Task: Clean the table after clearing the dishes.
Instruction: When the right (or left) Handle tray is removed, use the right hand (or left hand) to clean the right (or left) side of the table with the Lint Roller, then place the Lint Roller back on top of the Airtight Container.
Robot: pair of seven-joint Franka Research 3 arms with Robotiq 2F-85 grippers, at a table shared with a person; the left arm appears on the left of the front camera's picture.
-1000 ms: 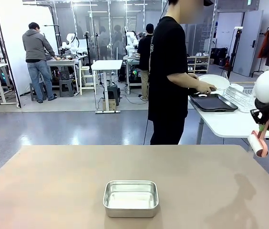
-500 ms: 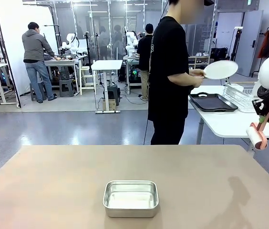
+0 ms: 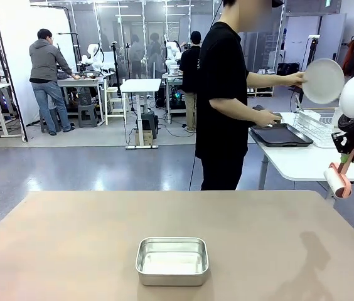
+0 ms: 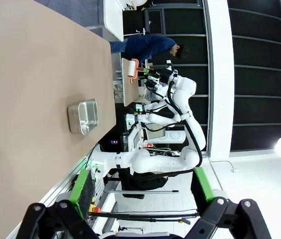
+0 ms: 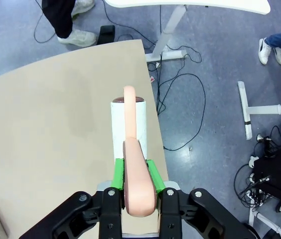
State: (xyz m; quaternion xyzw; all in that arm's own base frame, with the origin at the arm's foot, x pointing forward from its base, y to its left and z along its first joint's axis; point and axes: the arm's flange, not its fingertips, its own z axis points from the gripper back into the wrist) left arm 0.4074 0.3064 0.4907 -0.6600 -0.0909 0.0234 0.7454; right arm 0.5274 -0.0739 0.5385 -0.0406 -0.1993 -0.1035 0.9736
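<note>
While the right tool (image 5: 139, 175) stays clamped on the salmon-pink handle of a white lint roller (image 5: 129, 130), it hangs by the far right corner of the plain matte tan-brown counter (image 3: 70, 251), roller pointing down. A small rectangular steel pan (image 3: 172, 260) sits on that counter, near the front edge at the middle. Beyond it, a person in a black T-shirt (image 3: 222, 94) holds up a round white plate (image 3: 322, 80) with one hand and rests the other on a dark handled tray (image 3: 282, 135) lying on a white side counter (image 3: 302, 163). The left tool (image 4: 141, 191) has its green-padded fingers spread wide, holding nothing.
</note>
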